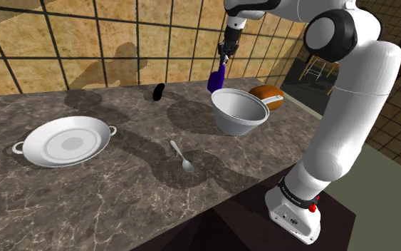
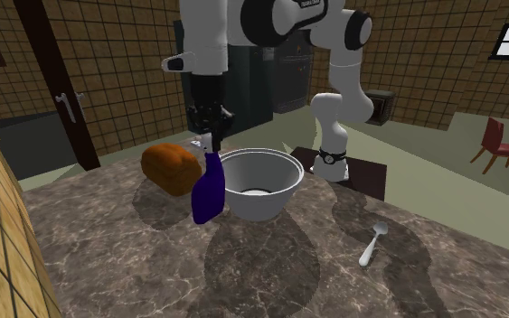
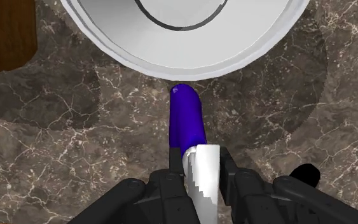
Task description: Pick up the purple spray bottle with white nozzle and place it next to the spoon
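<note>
Firmly, gripper (image 2: 209, 135) clasping purple spray bottle (image 2: 207, 194), white bowl (image 2: 254, 208) just beside, spoon (image 2: 372, 244) well apart

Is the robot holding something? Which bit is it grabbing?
Yes. Its jaws are shut on the purple spray bottle, clasping it by the white nozzle, and the purple body hangs below.

1. The white arm (image 1: 348, 135) rises from its base (image 1: 293, 212) at the shoulder view's lower right. It bends at a dark joint (image 1: 330, 32) near the top edge and reaches over towards the upper left.
2. The wrist turns the black gripper (image 1: 223, 60) to point straight down.
3. In the second exterior view, the gripper hangs below the upright forearm.
4. In the wrist view, the two black fingers (image 3: 170, 181) stand slightly apart, clasping the white nozzle of the purple spray bottle (image 3: 187, 121) between them.
</note>
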Action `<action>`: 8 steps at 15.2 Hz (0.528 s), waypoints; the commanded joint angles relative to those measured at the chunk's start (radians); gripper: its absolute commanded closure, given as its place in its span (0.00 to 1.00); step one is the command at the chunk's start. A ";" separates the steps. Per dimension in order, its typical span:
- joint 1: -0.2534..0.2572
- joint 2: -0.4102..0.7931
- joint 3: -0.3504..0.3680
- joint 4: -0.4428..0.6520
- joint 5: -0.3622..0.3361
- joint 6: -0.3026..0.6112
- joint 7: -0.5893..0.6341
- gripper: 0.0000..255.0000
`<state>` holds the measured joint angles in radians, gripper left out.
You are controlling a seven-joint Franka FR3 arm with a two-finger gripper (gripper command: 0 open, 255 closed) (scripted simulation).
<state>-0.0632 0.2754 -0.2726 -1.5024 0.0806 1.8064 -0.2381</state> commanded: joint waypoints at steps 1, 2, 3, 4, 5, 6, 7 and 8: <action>0.025 -0.081 0.004 -0.083 -0.023 0.005 0.028 1.00; 0.036 -0.118 0.007 -0.120 -0.035 0.006 0.044 1.00; 0.047 -0.155 0.012 -0.154 -0.045 0.005 0.060 1.00; 0.057 -0.191 0.018 -0.187 -0.056 0.003 0.077 1.00; 0.067 -0.226 0.024 -0.218 -0.066 0.000 0.094 1.00; 0.076 -0.261 0.031 -0.247 -0.075 -0.004 0.111 1.00; 0.084 -0.294 0.038 -0.274 -0.084 -0.009 0.129 1.00; 0.092 -0.328 0.047 -0.300 -0.092 -0.015 0.147 1.00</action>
<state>0.0210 -0.0094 -0.2323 -1.7651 -0.0010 1.7955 -0.1078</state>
